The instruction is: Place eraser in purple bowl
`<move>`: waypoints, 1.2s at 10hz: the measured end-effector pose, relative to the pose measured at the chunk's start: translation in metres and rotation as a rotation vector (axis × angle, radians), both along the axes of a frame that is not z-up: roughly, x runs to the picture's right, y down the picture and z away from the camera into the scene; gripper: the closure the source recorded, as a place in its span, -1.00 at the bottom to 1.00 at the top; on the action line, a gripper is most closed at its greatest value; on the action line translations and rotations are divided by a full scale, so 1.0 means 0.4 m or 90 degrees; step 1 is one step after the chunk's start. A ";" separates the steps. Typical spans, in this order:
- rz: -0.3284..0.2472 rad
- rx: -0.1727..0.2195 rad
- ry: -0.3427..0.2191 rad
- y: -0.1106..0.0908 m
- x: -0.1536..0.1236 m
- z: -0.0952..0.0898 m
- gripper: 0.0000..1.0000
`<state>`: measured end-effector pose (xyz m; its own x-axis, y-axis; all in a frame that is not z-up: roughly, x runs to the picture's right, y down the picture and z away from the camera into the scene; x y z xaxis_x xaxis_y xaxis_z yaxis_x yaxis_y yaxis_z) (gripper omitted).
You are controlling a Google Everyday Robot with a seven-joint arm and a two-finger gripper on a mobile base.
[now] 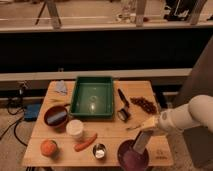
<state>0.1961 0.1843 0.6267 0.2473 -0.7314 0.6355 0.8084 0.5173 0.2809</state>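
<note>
Wooden tabletop (110,131) carries the purple bowl (131,159) at its front right. Above it, the tool (146,128) clamps the tilted eraser (140,142).

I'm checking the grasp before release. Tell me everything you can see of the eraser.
The eraser is a flat, oblong grey-brown block, matte-looking. It hangs steeply tilted, its upper end pinched in the shut tool, just above the purple bowl. Its lower end points into the bowl; whether it touches cannot be told.
</note>
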 end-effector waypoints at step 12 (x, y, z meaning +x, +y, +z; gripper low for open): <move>0.006 -0.003 0.003 0.073 0.031 0.067 0.55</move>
